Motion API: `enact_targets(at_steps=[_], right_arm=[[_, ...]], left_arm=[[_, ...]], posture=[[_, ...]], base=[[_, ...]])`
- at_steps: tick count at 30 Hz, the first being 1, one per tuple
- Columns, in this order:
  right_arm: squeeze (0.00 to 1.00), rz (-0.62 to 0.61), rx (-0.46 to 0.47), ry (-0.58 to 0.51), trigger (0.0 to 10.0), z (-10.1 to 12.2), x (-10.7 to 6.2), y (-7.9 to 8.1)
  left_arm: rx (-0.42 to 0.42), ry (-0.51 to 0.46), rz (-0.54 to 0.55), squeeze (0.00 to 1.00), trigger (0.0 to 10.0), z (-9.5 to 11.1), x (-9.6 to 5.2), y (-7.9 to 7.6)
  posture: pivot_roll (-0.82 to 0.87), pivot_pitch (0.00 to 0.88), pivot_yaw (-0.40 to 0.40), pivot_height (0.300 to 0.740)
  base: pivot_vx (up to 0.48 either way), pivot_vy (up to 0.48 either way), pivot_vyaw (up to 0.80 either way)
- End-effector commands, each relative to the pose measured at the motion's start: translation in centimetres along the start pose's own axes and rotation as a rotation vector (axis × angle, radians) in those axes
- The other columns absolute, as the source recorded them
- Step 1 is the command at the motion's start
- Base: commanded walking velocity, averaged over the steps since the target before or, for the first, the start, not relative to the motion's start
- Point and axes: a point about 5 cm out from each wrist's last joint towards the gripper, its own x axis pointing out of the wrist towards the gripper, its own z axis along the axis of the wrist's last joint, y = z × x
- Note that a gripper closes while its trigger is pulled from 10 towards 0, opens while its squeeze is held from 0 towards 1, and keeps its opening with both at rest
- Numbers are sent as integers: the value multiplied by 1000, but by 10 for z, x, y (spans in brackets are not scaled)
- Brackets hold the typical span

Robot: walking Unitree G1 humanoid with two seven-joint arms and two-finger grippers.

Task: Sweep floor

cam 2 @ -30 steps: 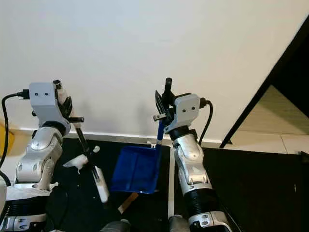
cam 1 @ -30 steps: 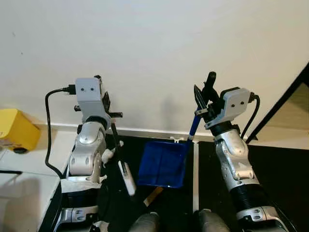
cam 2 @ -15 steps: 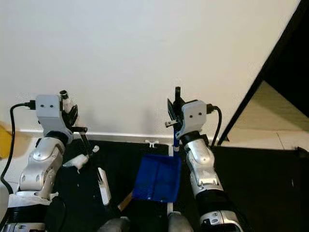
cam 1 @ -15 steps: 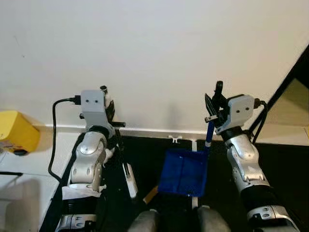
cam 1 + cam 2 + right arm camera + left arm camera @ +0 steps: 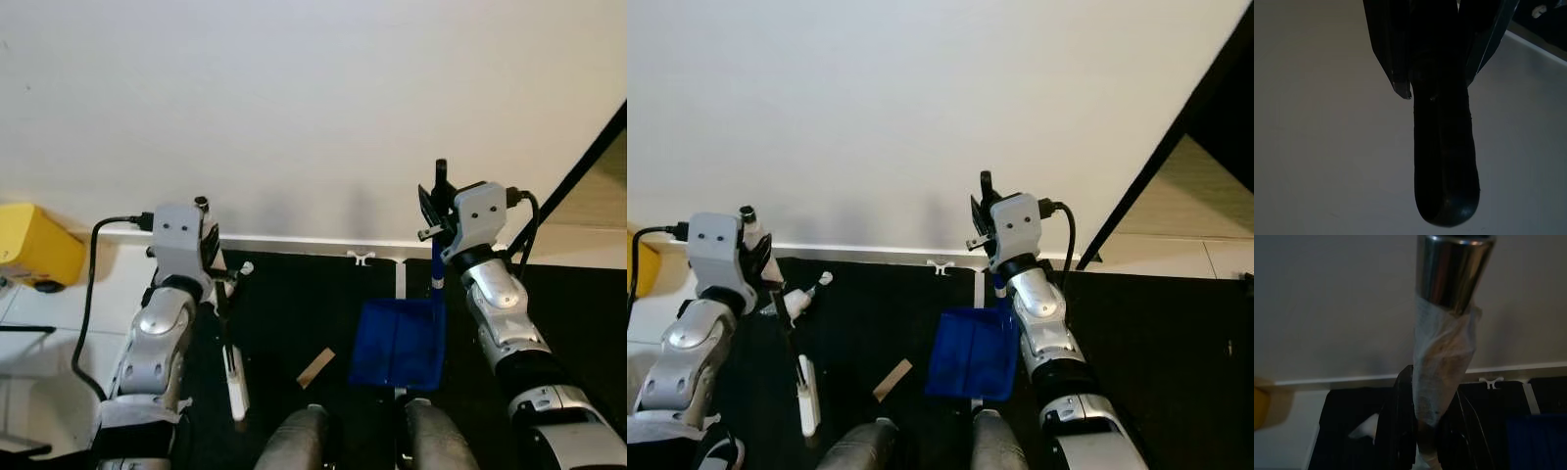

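The left tool [image 5: 208,257] is clamped on a broom handle [image 5: 1449,323] wrapped in white tape, the broom [image 5: 233,377] reaching down to the black floor mat [image 5: 294,304]. The right tool [image 5: 436,206] grips the handle of a blue dustpan [image 5: 397,343] — the pan rests on the mat, just right of a small tan scrap [image 5: 315,367].

You have a blue dustpan [image 5: 397,345] on a black floor mat [image 5: 294,304], with a tan scrap [image 5: 315,368] lying on the black. The broom [image 5: 235,377] ends in white, its handle [image 5: 1452,271] shiny silver wrapped in whitish tape. The wall [image 5: 294,108] is cream, the box [image 5: 34,247] yellow
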Motion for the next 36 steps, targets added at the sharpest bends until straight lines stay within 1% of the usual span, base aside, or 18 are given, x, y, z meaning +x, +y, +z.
enact_targets(at_steps=[1, 5, 6, 8, 12, 21, 23, 24, 25, 29, 33, 36], right_arm=[[0, -15, -7, -24, 10000, 2, 1, -5], [0, -27, -21, -33, 10000, 3, 3, -11], [0, -32, -27, -42, 10000, 4, 4, -13], [0, -34, -29, -45, 10000, 5, 4, -14], [0, -37, -37, -44, 10000, 4, 4, -16], [0, -34, -48, -39, 10000, 1, 2, -18], [0, -34, -58, -39, 10000, 1, 2, -19], [0, -19, -91, -39, 10000, 1, 1, -20], [0, -13, -101, -39, 10000, 1, 1, -20], [0, 9, -93, -16, 10000, -3, -1, -23], [0, 22, -87, -5, 10000, -7, -3, -19], [0, 42, -84, 6, 10000, -13, -5, -9]], left_arm=[[40, -22, -7, 0, 10000, 7, -2, 5], [40, -36, -2, 0, 10000, 7, 1, 1], [26, -35, 0, 0, 10000, 7, 2, -2], [23, -35, -1, 0, 10000, 6, 2, -3], [26, -30, -8, 0, 10000, 7, 2, -4], [9, -27, 12, 0, 10000, 6, 3, -2], [13, -23, 14, 0, 10000, 4, 3, -2], [19, -17, 19, 0, 10000, 2, 2, -1], [21, -16, 21, 0, 10000, 1, 1, -1], [17, -19, 31, 0, 10000, 0, -2, 2], [19, -29, 32, 0, 10000, 0, -2, 4], [16, -65, 20, 0, 10000, 2, 0, 6]], posture=[[154, 226, 112, 740], [149, 225, 110, 740], [141, 226, 108, 740], [141, 226, 108, 740], [136, 225, 108, 740], [128, 225, 103, 740], [128, 226, 103, 740], [128, 228, 103, 740], [128, 228, 103, 740], [133, 251, 105, 740], [138, 283, 113, 740], [144, 298, 119, 740]], base=[[0, 0, 0], [0, -392, 0], [0, -435, 0], [0, -435, 0], [280, -337, 0], [0, 0, 0], [0, 0, 0], [0, 0, 0], [0, 0, 0], [0, 0, 0], [0, 0, 0], [0, 0, 0]])
